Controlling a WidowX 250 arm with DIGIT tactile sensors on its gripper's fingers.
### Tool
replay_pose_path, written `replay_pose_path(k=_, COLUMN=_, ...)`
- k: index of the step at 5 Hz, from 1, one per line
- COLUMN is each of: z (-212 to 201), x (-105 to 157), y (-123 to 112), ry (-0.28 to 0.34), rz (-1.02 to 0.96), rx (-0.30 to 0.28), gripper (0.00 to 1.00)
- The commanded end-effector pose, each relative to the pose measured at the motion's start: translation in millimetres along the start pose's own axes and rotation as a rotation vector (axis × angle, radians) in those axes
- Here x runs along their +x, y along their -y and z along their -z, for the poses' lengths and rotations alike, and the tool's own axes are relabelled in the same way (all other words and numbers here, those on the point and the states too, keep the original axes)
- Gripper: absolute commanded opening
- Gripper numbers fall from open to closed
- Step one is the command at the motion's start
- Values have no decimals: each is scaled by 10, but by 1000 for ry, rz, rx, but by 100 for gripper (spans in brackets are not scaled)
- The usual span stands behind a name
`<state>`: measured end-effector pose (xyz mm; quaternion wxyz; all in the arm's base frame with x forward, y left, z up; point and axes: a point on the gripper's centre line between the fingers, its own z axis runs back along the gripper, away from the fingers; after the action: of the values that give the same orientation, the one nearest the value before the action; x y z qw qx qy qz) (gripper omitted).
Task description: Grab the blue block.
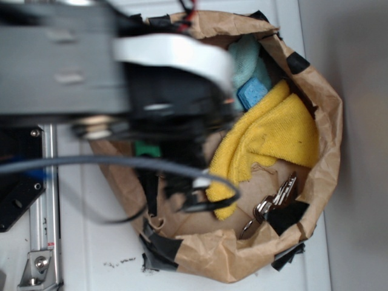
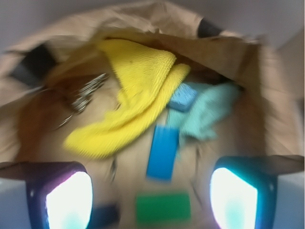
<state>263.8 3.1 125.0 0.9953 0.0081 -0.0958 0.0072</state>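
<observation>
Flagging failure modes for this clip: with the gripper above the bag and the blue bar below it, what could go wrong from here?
1. The green bar lies just in front of the blue block; the open gripper could close on it instead.
2. The yellow cloth sits against the block's upper end, so a finger might snag it.
3. A smaller, paler blue block nearby could be mistaken for the target.

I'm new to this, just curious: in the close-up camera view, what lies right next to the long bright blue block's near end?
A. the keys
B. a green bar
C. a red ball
B: in the wrist view the green bar lies just below the blue block, while the keys sit far off.
</observation>
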Motion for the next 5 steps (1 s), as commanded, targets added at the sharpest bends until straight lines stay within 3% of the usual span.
replay_pose_path(k=1, z=531, x=-197, y=-259, ry=-45, rz=-113, rx=-37, gripper=100)
replay_pose_path(k=2, z=740, x=-188, y=-64, ry=-53, rz=-103, rx=-59, gripper=100)
replay_pose_path(k=3, z=972, x=-104, y=86, ry=-77, rz=-67, rx=-29, gripper=100)
replay_pose_path(k=4, z=1216, x=5, y=35, ry=-101, rz=-74, rx=23, gripper=51)
replay_pose_path(k=5, z=1180, x=8, y=-17, ry=-103, rz=-75, rx=36, gripper=0)
